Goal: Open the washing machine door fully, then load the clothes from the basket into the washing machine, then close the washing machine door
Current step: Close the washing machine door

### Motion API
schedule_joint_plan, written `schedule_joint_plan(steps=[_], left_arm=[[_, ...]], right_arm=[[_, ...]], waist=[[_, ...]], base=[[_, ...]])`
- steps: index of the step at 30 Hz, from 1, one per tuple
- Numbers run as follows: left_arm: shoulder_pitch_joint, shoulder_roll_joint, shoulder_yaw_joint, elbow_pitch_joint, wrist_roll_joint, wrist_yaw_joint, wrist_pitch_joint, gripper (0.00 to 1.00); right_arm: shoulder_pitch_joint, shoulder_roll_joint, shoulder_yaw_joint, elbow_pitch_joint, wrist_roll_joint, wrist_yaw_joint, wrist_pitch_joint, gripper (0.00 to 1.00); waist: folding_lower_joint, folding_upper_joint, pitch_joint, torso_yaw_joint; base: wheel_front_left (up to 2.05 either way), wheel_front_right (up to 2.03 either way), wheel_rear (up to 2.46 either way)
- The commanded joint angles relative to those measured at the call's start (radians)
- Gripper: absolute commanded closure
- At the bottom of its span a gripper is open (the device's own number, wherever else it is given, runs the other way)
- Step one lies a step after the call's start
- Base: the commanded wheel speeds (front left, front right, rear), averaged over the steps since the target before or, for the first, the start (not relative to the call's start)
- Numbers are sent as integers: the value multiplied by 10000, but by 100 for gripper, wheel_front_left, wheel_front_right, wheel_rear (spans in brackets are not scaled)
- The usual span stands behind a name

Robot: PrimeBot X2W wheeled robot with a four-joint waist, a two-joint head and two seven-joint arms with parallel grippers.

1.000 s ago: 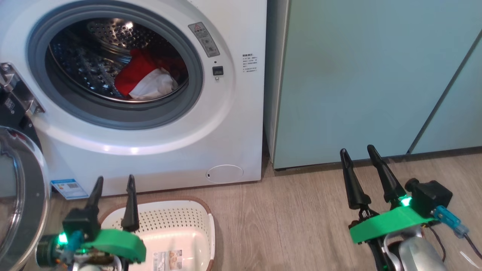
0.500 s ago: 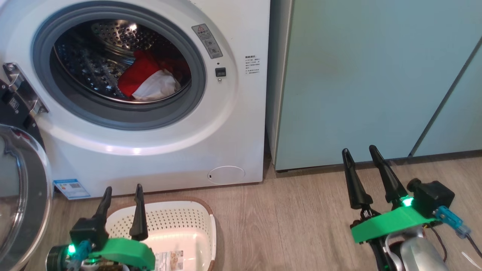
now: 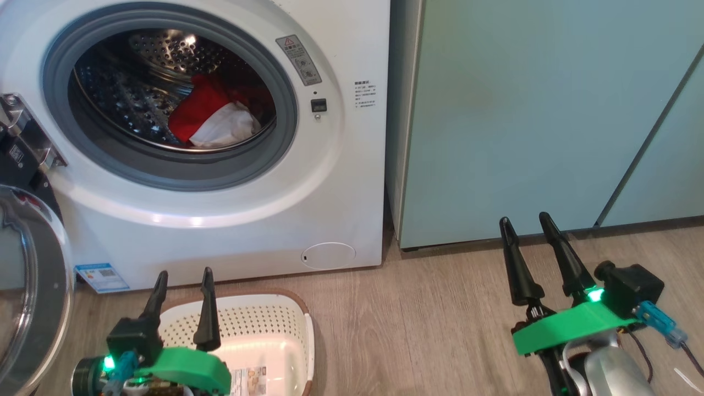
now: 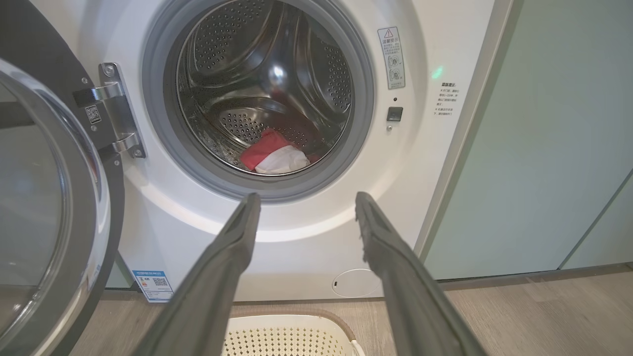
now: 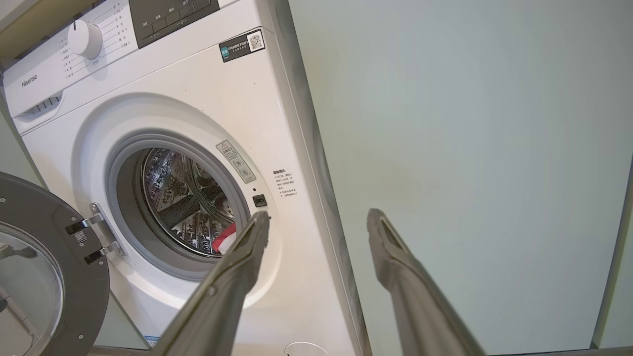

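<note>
The white washing machine stands with its door swung open to the left. Red and white clothes lie in the steel drum. On the floor in front sits the white basket, with only a label sticker showing inside. My left gripper hovers open over the basket's left end, nothing between its fingers. My right gripper stands open to the right, before the cabinets, holding nothing.
Pale teal cabinets stand right beside the washer. A small round white flap is low on the washer's front. Wood floor stretches between the basket and my right gripper.
My left gripper has drawn back and slightly right over the basket. The head camera wobbled a little. The right arm has not moved.
</note>
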Motion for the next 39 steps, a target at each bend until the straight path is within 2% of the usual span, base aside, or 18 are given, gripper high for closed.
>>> schedule_joint_plan(steps=[1, 23, 39], left_arm=[[-347, 11, 311, -321, -47, 74, -49, 0], [-408, 11, 319, -323, -431, 107, -49, 0], [-393, 11, 359, -326, -311, 102, -49, 0]], right_arm=[[-252, -20, 237, -307, 66, 0, -65, 0], [-223, -20, 268, -305, 94, 0, -65, 0], [-183, -20, 273, -251, 122, 0, -65, 0]], waist=[[1, -1, -7, 5], [1, -1, 9, 87], [1, -1, -3, 209]], base=[[0, 0, 0], [-9, 9, 0], [-180, 180, 0]])
